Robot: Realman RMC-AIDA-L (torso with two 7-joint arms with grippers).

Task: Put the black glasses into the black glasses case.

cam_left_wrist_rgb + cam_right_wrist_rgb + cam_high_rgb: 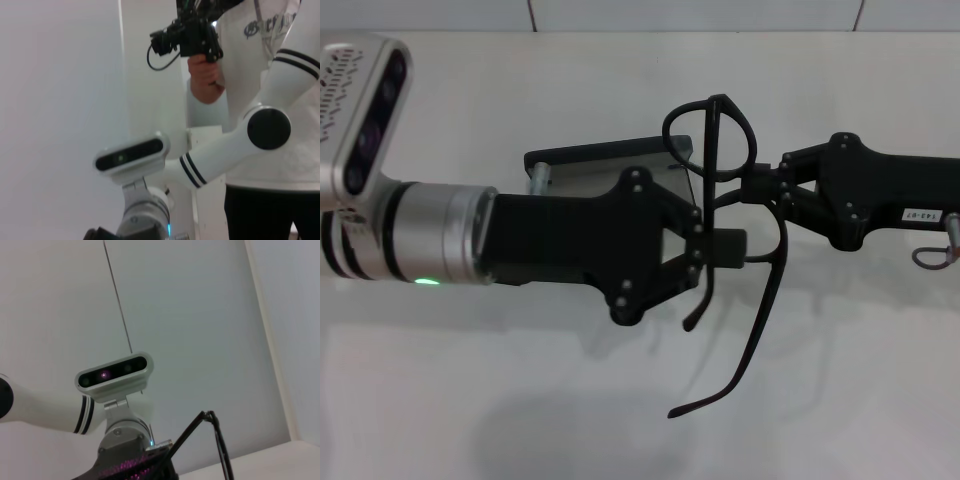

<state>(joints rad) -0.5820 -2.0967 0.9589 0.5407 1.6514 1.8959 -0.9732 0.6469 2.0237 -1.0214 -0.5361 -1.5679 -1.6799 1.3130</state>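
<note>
In the head view the black glasses (pixel 712 140) hang in the air at the centre, one lens ring up and the long temple arms pointing down toward me. My right gripper (pixel 756 186) comes in from the right and is shut on the frame near the lens. My left gripper (pixel 723 245) comes in from the left and is shut on the frame lower down. The black glasses case (pixel 582 158) lies on the table behind and under my left gripper, mostly hidden, with a bit of grey lining showing. Part of the glasses frame also shows in the right wrist view (pixel 216 436).
The white table (pixel 520 400) spreads around the case. In the left wrist view a person in a white sweater (pixel 280 60) holds a black camera (pixel 190 35) beyond my right arm's wrist camera (pixel 130 155). My left arm's wrist camera (pixel 114 372) shows in the right wrist view.
</note>
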